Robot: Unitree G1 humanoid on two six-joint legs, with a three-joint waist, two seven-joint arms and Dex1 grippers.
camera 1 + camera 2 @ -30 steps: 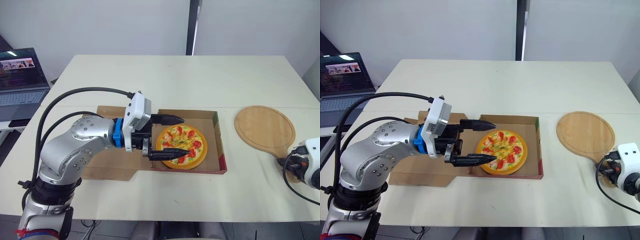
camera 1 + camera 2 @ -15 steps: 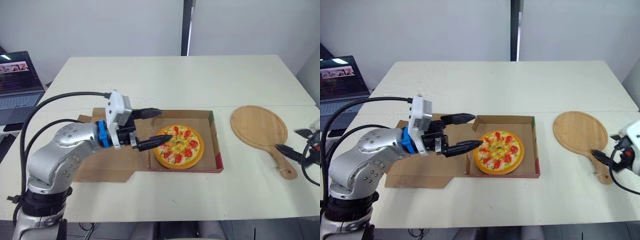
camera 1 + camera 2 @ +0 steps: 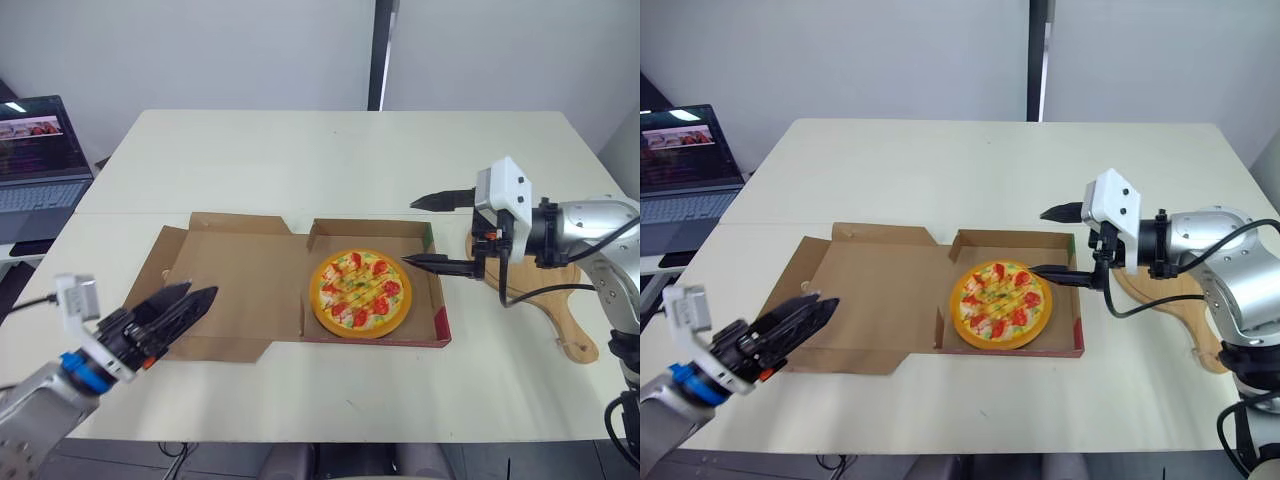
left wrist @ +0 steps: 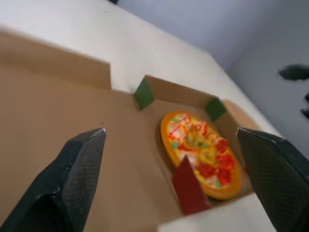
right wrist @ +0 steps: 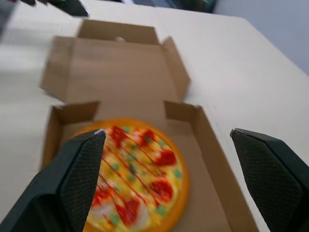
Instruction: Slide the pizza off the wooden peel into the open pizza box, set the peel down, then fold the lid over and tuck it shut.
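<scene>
The pizza (image 3: 360,292) lies in the tray of the pizza box (image 3: 415,245) and the wooden peel (image 3: 565,315) rests on the counter (image 3: 330,160) just right of it, so the flat-lying lid (image 3: 240,290) looks like the thing to handle next. It is thin cardboard, likely light and apt to buckle or slide, best taken at its free outer edge, away from the hinge crease. The left gripper (image 3: 200,292) hangs low over the lid's near corner, jaws wide and empty, and the right gripper (image 3: 410,232) hovers at the tray's right wall, jaws likewise wide.
</scene>
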